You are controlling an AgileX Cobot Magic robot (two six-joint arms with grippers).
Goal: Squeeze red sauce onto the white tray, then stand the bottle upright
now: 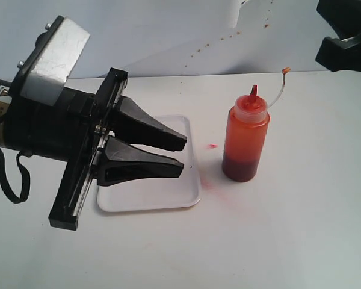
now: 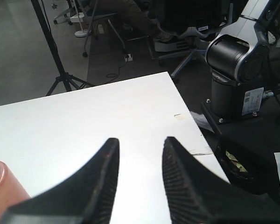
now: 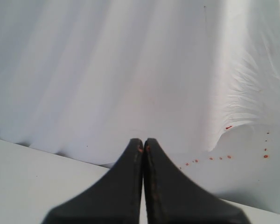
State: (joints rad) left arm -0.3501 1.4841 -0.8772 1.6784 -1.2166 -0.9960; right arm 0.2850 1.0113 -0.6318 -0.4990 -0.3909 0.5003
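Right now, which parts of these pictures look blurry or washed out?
Exterior view: bottle crisp, left gripper close and slightly soft. Left wrist view: bottle edge blurred, room behind dim. Right wrist view: right gripper dark against overbright white cloth.

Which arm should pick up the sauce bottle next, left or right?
Left, probably. The left claw is open and empty above the white tray, tips pointing toward the upright bottle beside it. The right claw is shut and faces the backdrop, away from the bottle.

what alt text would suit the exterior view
A sauce bottle stands upright on a white table, right of a white tray. The left gripper, open and empty, reaches over the tray; a small red smear marks the table between tray and bottle.
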